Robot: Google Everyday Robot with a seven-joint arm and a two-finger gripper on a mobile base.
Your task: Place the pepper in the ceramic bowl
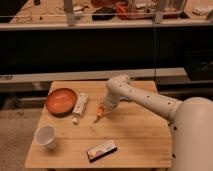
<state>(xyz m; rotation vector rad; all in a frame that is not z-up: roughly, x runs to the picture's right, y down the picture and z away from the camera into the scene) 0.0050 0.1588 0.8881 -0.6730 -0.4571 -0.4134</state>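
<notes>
Gripper (102, 112), at the end of the white arm (142, 100), lowered near the middle of the wooden worktop (140, 137); whether it is open or closed on anything cannot be told. The pepper (98, 116) lies directly at its tip, tilted, narrow end toward the front-left corner. The ceramic bowl (61, 101) stands near the rear-left corner, apart from the pepper. A white tube (80, 108) lies between bowl and pepper. White cup (45, 136) near the front-left corner; dark flat box (101, 150) by the front edge.
</notes>
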